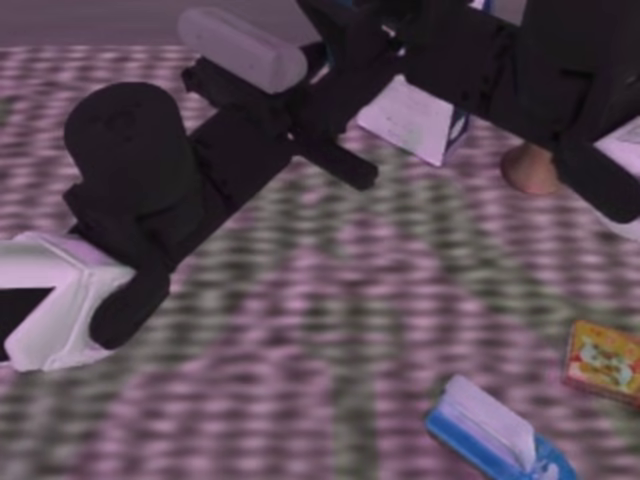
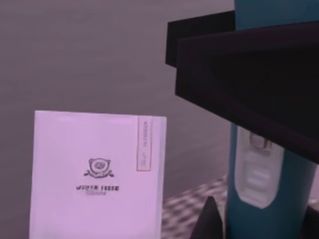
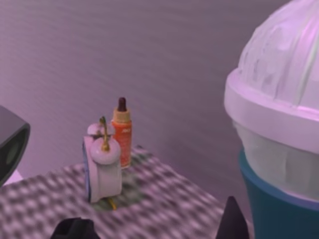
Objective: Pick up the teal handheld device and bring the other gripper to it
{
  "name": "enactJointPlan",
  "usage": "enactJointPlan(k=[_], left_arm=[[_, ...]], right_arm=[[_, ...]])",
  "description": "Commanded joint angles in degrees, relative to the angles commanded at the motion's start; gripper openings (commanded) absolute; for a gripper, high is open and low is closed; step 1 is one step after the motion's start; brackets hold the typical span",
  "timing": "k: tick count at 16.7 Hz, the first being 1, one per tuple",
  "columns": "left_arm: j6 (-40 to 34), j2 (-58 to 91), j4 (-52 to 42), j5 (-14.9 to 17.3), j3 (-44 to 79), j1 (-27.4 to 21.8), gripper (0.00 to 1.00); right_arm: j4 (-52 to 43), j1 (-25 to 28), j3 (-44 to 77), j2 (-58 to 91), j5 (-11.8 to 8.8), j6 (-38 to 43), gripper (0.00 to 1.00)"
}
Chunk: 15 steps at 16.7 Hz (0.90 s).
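I see my left gripper (image 1: 345, 165) raised above the far part of the table (image 1: 330, 330), and its black fingers (image 2: 249, 79) are clamped around the teal handheld device (image 2: 259, 199), which stands upright in them. My right gripper is just beside the device's white head (image 3: 279, 114); I cannot tell how far it is open. A white card (image 2: 94, 174) stands beyond the left gripper.

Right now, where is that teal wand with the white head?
The teal wand is off the table, clamped in the left pincer near the top view's far middle, with the right pincer beside it.
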Motion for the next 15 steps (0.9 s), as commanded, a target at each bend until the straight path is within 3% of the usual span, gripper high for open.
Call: enactJointPlan(k=[8,15], left_arm=[[0.0,0.0,0.0,0.0,0.0,0.0,0.98],[0.0,0.0,0.0,0.0,0.0,0.0,1.0]], right_arm=[[0.0,0.0,0.0,0.0,0.0,0.0,0.0],[0.0,0.0,0.0,0.0,0.0,0.0,0.0]])
